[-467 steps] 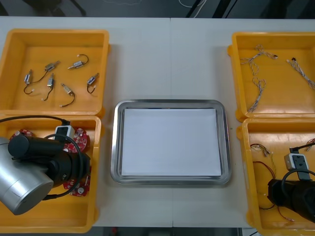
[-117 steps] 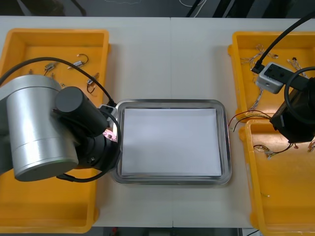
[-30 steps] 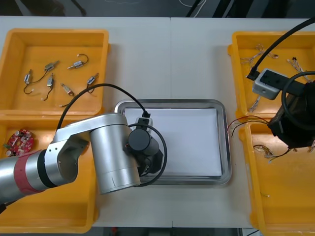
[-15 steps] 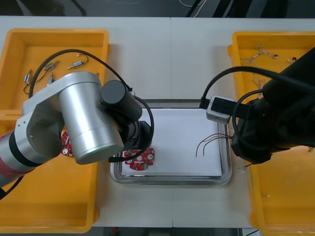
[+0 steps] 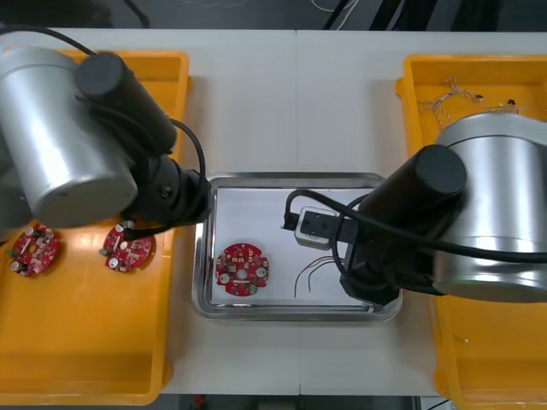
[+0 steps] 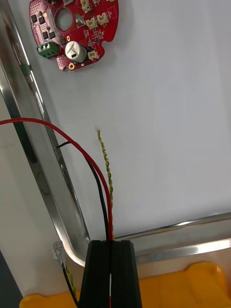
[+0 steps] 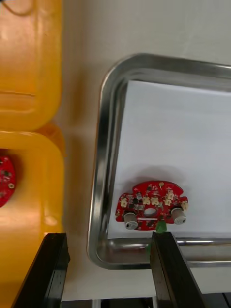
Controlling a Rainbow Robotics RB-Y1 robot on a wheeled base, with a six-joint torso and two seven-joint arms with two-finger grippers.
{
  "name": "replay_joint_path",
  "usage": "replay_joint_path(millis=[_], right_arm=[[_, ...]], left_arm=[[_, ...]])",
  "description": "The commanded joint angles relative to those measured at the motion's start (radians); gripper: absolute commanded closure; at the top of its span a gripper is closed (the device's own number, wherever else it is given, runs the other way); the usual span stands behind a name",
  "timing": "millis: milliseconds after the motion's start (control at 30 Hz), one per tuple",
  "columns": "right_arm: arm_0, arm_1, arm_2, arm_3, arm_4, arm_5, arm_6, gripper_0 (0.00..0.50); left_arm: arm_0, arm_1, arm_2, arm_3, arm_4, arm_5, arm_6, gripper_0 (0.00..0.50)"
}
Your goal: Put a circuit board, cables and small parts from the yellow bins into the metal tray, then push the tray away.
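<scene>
Leaves circuit board (image 5: pixel 242 269) lying in metal tray (image 5: pixel 295 180), backs off with left gripper (image 7: pixel 108 269) spread wide. Brings red and yellow cable (image 6: pixel 110 224) in, pinched by right gripper (image 6: pixel 111 274). Board step done.

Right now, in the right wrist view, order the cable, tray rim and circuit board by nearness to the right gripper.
1. Red and yellow cable: clamped between the right gripper's fingers.
2. Metal tray's rim: just past the fingertips.
3. Circuit board: far across the tray's white inside.
Left gripper is open above the tray's left rim.
</scene>
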State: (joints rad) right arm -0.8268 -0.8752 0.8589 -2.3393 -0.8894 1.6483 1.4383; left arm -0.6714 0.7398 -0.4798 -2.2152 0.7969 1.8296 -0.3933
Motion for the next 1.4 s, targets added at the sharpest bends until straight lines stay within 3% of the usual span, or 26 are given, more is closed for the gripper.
replay_joint_path(millis=[33,100,267,633,1200,1300,1333,1367,1400], right_arm=[[-0.035,0.048,0.080,0.037,0.058,-0.025,0.054,0.500],[-0.034,0.050,0.115,0.061,0.090,-0.053,0.063,0.500],[-0.034,0.050,0.166,0.120,0.129,-0.120,0.090,0.500],[-0.032,0.053,0.249,0.218,0.172,-0.259,0.125,0.500],[-0.014,0.102,0.278,0.314,0.236,-0.323,0.139,0.499],[-0.014,0.104,0.278,0.313,0.241,-0.323,0.142,0.404],[-0.014,0.104,0.278,0.314,0.242,-0.323,0.142,0.314],[-0.014,0.104,0.278,0.313,0.247,-0.323,0.143,0.176],[-0.014,0.104,0.278,0.311,0.253,-0.323,0.145,0.069]], left_arm=[[-0.004,0.087,0.105,-0.009,0.065,0.017,0.011,0.000],[-0.004,0.112,0.142,0.011,0.096,0.019,0.004,0.000],[-0.004,0.139,0.185,0.069,0.091,0.022,-0.055,0.000],[-0.004,0.145,0.257,0.256,0.016,-0.007,-0.262,0.000],[-0.005,0.141,0.290,0.379,-0.045,-0.141,-0.423,0.000],[-0.005,0.142,0.302,0.405,-0.051,-0.154,-0.460,0.000],[-0.005,0.141,0.302,0.414,-0.054,-0.161,-0.472,0.000],[-0.005,0.141,0.303,0.427,-0.061,-0.171,-0.489,0.000],[-0.007,0.141,0.303,0.436,-0.067,-0.181,-0.498,0.000]])
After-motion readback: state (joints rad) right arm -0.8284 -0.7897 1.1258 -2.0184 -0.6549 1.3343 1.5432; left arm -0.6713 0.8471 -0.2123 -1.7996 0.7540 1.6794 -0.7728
